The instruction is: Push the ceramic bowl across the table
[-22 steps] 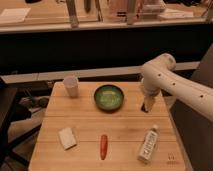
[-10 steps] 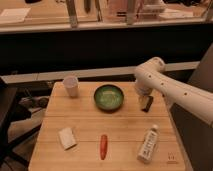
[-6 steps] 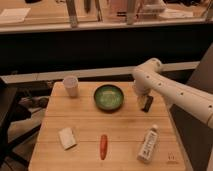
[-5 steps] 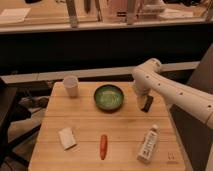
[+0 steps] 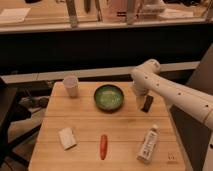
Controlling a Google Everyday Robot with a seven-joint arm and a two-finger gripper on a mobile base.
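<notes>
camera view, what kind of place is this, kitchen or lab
Likely an office break area used for robot trials: long counter behind, wooden table with ceramic bowl and cup, the robot's tool raised beside the bowl.

Your white arm (image 5: 172, 93) stretched in from the right, bent downward, pale open gripper hanging over the worktop (image 5: 125, 134)

The table (image 5: 125, 127) carries six items. The ceramic bowl (image 5: 109, 97) sits upright toward the far edge, centre. A pale cup (image 5: 71, 86) stands at the far left corner, apart from the bowl. Near edge, left to right: a white block (image 5: 66, 138), an orange carrot (image 5: 103, 146), a bottle (image 5: 148, 144) lying down. The gripper (image 5: 146, 103), on a white arm (image 5: 175, 92), hangs over the table just right of the bowl; contact not evident.
</notes>
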